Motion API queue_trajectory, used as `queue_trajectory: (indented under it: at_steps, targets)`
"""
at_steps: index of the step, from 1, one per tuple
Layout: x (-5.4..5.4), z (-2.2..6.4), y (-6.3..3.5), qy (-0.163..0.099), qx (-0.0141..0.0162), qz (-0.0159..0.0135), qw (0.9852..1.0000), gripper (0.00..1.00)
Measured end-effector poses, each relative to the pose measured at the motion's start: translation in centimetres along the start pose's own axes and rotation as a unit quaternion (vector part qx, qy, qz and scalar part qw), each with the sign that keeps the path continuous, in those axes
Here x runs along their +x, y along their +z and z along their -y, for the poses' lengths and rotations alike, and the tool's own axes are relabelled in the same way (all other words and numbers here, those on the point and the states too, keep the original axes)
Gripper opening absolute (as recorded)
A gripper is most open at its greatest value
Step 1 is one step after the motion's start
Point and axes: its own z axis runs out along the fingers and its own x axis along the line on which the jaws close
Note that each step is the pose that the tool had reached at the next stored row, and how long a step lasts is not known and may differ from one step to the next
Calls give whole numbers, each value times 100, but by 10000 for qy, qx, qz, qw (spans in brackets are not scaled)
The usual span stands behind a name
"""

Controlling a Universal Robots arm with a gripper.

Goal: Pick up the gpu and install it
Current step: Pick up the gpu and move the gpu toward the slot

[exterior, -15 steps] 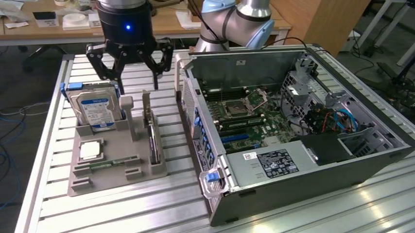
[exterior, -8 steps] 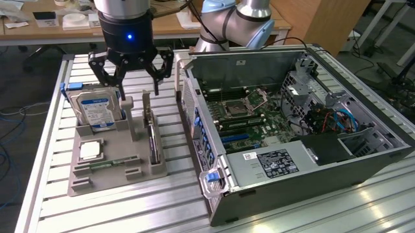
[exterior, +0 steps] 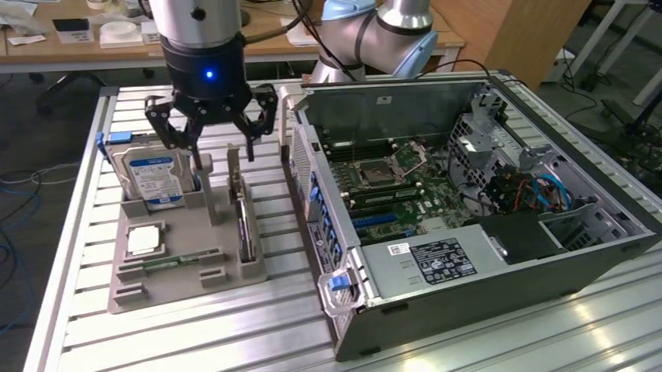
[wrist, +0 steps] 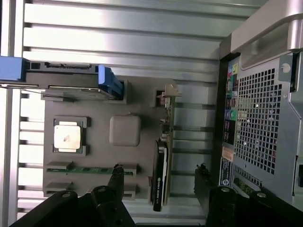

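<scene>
Hovering above the gpu (exterior: pixel 245 229), jaws wide apart, empty.
Best to square my gripper (exterior: pixel 219 151) across the card's top edge, clear of the hard drive (exterior: pixel 155 180) nearby.

Silver tube of an arm (exterior: pixel 191 19), then a black wrist collar (exterior: pixel 207 66) with a small blue light (exterior: pixel 209 75) glowing. Black gripper (exterior: pixel 219 143), jointed link fingers (exterior: pixel 163 122). Behind, pale blue joint caps (exterior: pixel 352 12) and a black cable (exterior: pixel 300 23).
</scene>
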Motion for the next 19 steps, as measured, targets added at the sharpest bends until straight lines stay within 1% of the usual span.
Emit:
queue_trajectory:
  at_steps: [4,6,10,19]
  targets:
    - [3,27,70,2,0,0,10000,71]
    - [5,48,101,44,1,13,10000,71]
    - [4,63,137,160,4,18,9999,71]
    - [-38,97,200,254,6,22,9997,71]
